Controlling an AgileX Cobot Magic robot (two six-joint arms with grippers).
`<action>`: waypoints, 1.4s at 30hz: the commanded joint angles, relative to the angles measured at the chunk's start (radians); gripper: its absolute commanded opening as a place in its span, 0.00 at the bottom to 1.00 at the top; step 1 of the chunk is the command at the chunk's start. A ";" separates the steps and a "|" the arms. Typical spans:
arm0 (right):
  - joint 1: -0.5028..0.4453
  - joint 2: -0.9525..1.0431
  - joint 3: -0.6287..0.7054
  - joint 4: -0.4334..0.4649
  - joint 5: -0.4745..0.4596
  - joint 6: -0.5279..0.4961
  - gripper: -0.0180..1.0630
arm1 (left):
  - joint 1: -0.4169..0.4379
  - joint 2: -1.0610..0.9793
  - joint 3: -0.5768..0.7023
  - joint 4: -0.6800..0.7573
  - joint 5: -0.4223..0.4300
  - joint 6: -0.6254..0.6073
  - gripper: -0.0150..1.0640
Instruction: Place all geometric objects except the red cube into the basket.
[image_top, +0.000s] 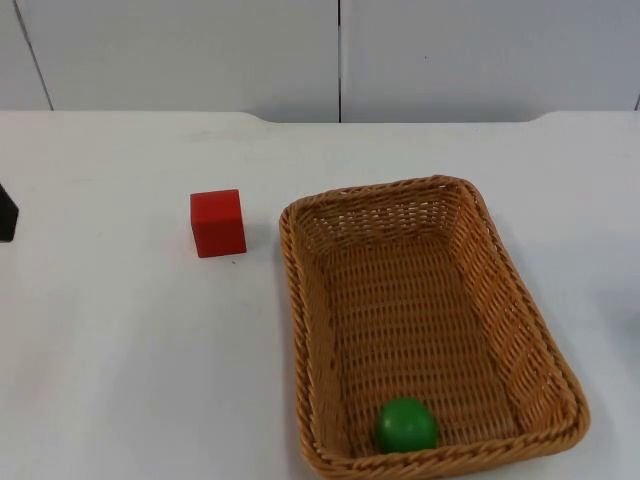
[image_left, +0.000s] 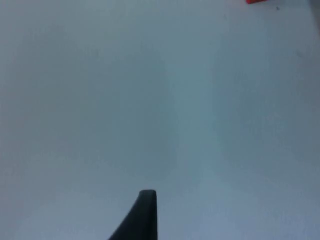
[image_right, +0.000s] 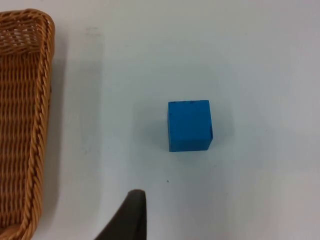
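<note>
A woven brown basket (image_top: 300, 300) stands on the white table right of centre, and a green ball (image_top: 405, 425) lies inside it by its near wall. A red cube (image_top: 218, 222) sits on the table just left of the basket's far corner. In the right wrist view a blue cube (image_right: 190, 125) rests on the bare table a short way outside the basket's rim (image_right: 37, 125); my right gripper (image_right: 131, 220) hangs above the table short of that cube, touching nothing. My left gripper (image_top: 5, 212) is moving at the table's left edge, well left of the red cube (image_left: 257, 1).
The grey partition wall (image_top: 340, 55) closes the table at the back. Bare white table top (image_top: 120, 360) stretches in front of and to the left of the red cube. The basket's near wall reaches close to the table's front.
</note>
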 joint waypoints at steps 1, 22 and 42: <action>-0.008 -0.001 -0.002 0.000 0.004 -0.004 0.99 | 0.003 -0.007 0.005 -0.069 0.028 0.029 0.99; -0.007 0.412 -0.166 -0.027 0.056 -0.015 0.99 | 0.003 -0.007 0.007 0.042 0.028 -0.007 0.99; -0.016 1.044 -0.216 -0.015 -0.444 -0.015 0.99 | 0.003 -0.007 0.007 0.076 0.024 -0.027 0.99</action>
